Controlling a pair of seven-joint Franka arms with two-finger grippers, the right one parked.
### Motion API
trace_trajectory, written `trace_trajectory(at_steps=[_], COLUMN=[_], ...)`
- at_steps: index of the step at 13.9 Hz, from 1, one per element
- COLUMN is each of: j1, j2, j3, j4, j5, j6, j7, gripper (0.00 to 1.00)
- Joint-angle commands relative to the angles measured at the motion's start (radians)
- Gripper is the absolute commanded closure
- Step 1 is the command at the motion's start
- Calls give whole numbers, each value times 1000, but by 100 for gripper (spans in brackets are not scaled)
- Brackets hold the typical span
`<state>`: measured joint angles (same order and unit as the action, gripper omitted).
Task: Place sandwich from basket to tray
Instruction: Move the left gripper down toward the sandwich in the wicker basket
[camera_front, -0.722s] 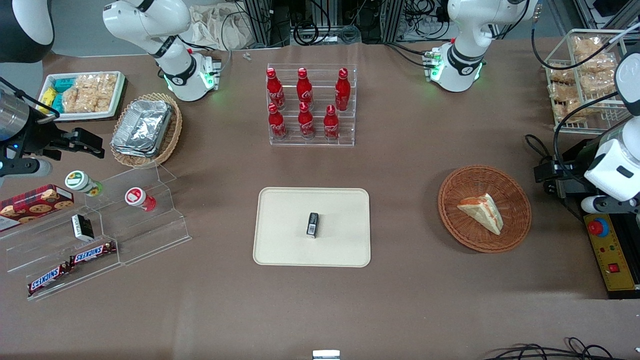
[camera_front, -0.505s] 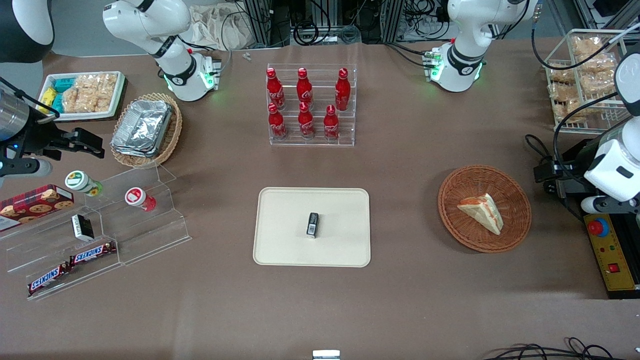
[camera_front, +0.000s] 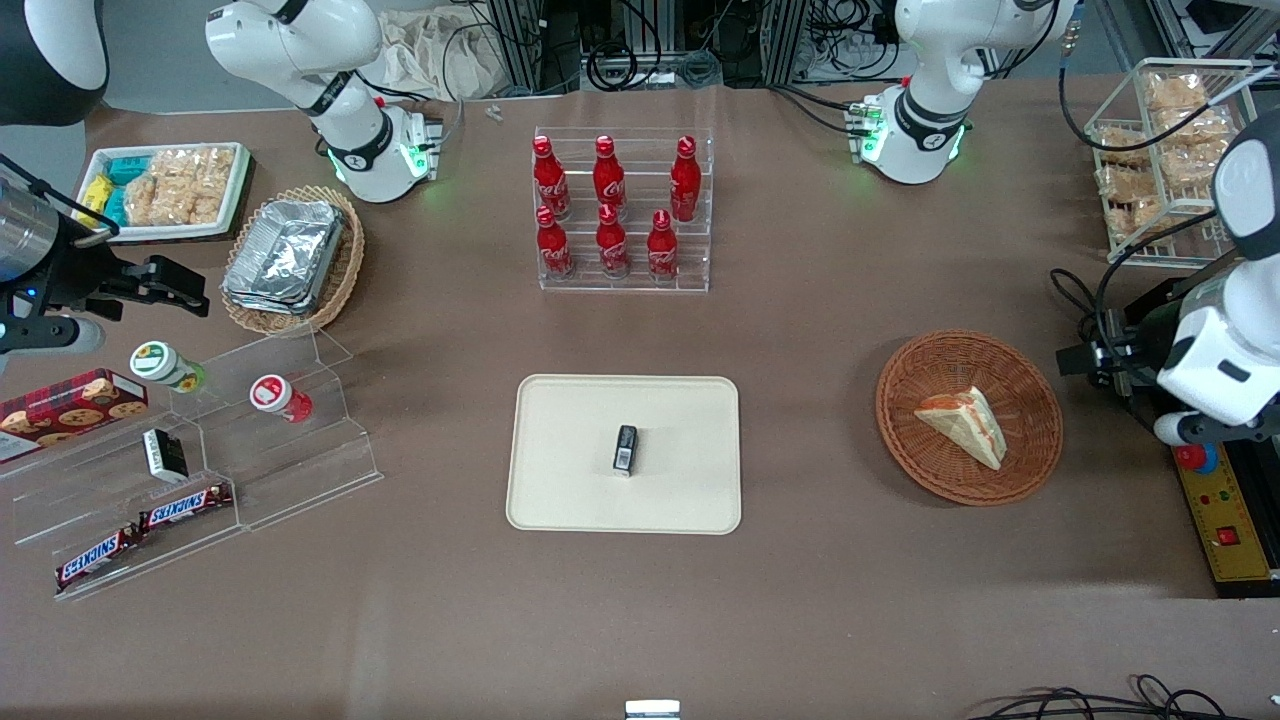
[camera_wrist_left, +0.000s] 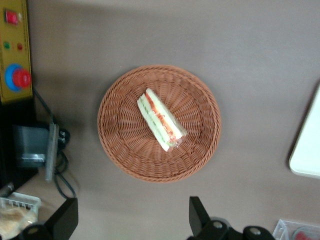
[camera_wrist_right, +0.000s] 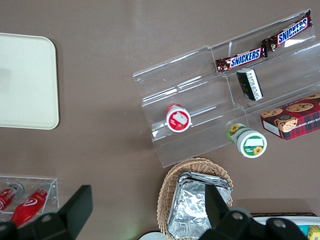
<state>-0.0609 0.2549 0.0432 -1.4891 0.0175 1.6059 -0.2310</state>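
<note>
The sandwich (camera_front: 965, 425) (camera_wrist_left: 161, 120), a pale wedge with red and green filling at its edge, lies in the round reddish-brown basket (camera_front: 930, 470) (camera_wrist_left: 120, 160). The cream tray (camera_front: 570, 490) (camera_wrist_left: 307, 150) sits mid-table toward the parked arm's end from the basket, with a small black packet (camera_front: 625, 448) on it. My gripper (camera_front: 1095, 358) (camera_wrist_left: 132, 220) hangs above the table beside the basket, toward the working arm's end. It is open wide, nothing between its fingers (camera_wrist_left: 197, 215), and it stands clear of the basket rim.
A yellow control box with a red button (camera_front: 1215, 500) (camera_wrist_left: 17, 77) and cables (camera_front: 1075, 290) lie close by my arm. A wire rack of snack bags (camera_front: 1160, 150) stands farther back. A rack of red bottles (camera_front: 620, 210) is mid-table. An acrylic snack stand (camera_front: 200, 470) is at the parked arm's end.
My working arm has shifted slightly toward the basket. The sandwich, basket and tray have not moved.
</note>
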Motion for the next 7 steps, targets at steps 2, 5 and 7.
trace_trajectory(at_steps=[2, 5, 7], j1=[0, -2, -4], j2=[14, 14, 52], j3=[0, -2, -2], j4=[-130, -285, -328], j5=[13, 12, 4], j6=[139, 322, 406], j7=[-294, -464, -557], gripper=[0, 0, 0])
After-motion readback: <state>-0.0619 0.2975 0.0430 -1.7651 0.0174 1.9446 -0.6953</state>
